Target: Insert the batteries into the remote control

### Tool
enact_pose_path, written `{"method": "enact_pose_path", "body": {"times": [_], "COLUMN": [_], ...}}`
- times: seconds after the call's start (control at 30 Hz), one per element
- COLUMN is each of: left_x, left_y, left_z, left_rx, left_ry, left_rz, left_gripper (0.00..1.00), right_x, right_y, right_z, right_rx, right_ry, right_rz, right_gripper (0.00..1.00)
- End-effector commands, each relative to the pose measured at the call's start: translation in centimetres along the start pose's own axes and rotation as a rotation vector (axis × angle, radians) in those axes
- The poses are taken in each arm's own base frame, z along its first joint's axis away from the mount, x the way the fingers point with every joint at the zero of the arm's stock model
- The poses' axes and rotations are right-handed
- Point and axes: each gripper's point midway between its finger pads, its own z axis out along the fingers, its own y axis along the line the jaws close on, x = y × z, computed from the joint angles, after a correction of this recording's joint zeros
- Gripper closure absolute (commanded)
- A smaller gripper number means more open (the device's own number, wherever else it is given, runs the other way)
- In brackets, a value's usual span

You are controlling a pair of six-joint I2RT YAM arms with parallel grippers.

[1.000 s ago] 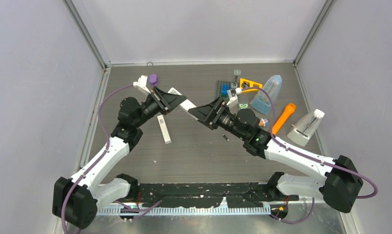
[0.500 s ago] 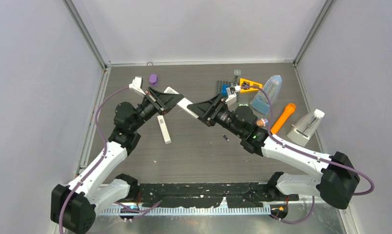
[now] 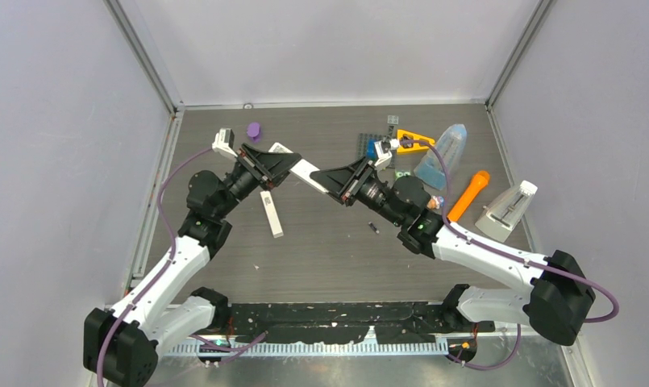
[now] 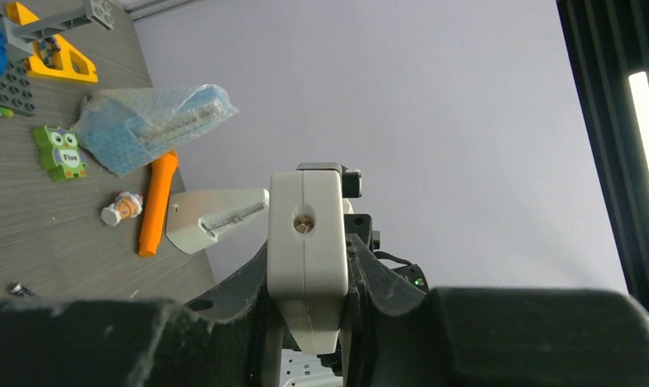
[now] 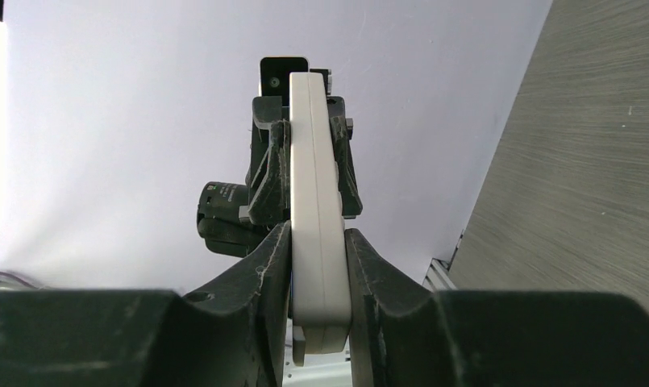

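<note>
The white remote control (image 3: 309, 173) hangs above the table between my two arms. My left gripper (image 3: 291, 165) is shut on its far-left end, and the remote's end face (image 4: 305, 234) fills that wrist view between my jaws (image 4: 305, 318). My right gripper (image 3: 329, 180) is shut on the other end, its fingers (image 5: 264, 274) pressed flat against both sides of the edge-on remote (image 5: 314, 201). One small blackish battery (image 3: 373, 228) lies on the table below my right wrist, also seen as a dark speck (image 4: 16, 288). The other batteries I cannot make out.
A white strip (image 3: 271, 214) lies on the table under my left gripper. At the back right are an orange carrot toy (image 3: 470, 195), a bubble-wrapped blue item (image 3: 442, 157), a white wedge (image 3: 506, 211), a yellow triangle (image 3: 413, 141) and an owl block (image 3: 402, 173). A purple cap (image 3: 253, 129) sits back left.
My right gripper has closed from wide open onto the remote's end. Both arms have risen slightly, the remote still in my left gripper.
</note>
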Motion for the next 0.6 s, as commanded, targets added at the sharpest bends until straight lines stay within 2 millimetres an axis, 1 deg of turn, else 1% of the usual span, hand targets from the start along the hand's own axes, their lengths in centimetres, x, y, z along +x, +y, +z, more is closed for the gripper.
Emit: {"method": "enact_pose_path", "body": {"times": [0.0, 0.03, 0.1, 0.17, 0.2, 0.23, 0.27, 0.33, 0.4, 0.47, 0.57], "left_x": [-2.1, -2.3, -2.5, -2.7, -2.6, -2.5, -2.4, -2.1, -1.6, -1.4, -1.3], "left_y": [-4.4, -4.4, -4.4, -4.1, -3.8, -3.4, -3.0, -2.6, -2.4, -2.4, -2.1], "left_z": [-0.7, -0.8, -0.9, -0.8, -0.8, -0.7, -0.6, -0.5, -0.3, -0.2, -0.3], "left_rx": [0.128, 0.127, 0.123, 0.108, 0.099, 0.084, 0.068, 0.047, 0.032, 0.017, -0.01], "left_ry": [-0.111, -0.123, -0.132, -0.138, -0.137, -0.13, -0.124, -0.098, -0.065, -0.047, -0.041], "left_rz": [0.06, 0.058, 0.052, 0.052, 0.053, 0.056, 0.056, 0.058, 0.063, 0.073, 0.094], "left_gripper": [1.0, 1.0, 1.0, 1.0, 1.0, 1.0, 1.0, 1.0, 1.0, 1.0, 1.0], "right_x": [0.1, 0.1, -0.2, -0.4, -0.5, -0.6, -0.7, -0.9, -1.2, -1.3, -1.1], "right_y": [-2.4, -2.6, -2.7, -2.6, -2.6, -2.5, -2.4, -2.3, -3.0, -3.6, -4.2], "right_z": [-0.5, -0.6, -0.7, -0.7, -0.7, -0.7, -0.7, -0.7, -0.7, -0.8, -0.9], "right_rx": [0.059, 0.063, 0.063, 0.062, 0.059, 0.057, 0.051, 0.056, 0.1, 0.128, 0.159], "right_ry": [-0.012, -0.014, -0.021, -0.028, -0.031, -0.034, -0.037, -0.041, -0.043, -0.043, -0.036], "right_rz": [0.009, 0.01, 0.01, 0.01, 0.009, 0.006, 0.002, -0.009, -0.015, -0.022, -0.019], "right_gripper": [0.79, 0.82, 0.86, 0.86, 0.83, 0.75, 0.63, 0.52, 0.46, 0.42, 0.41]}}
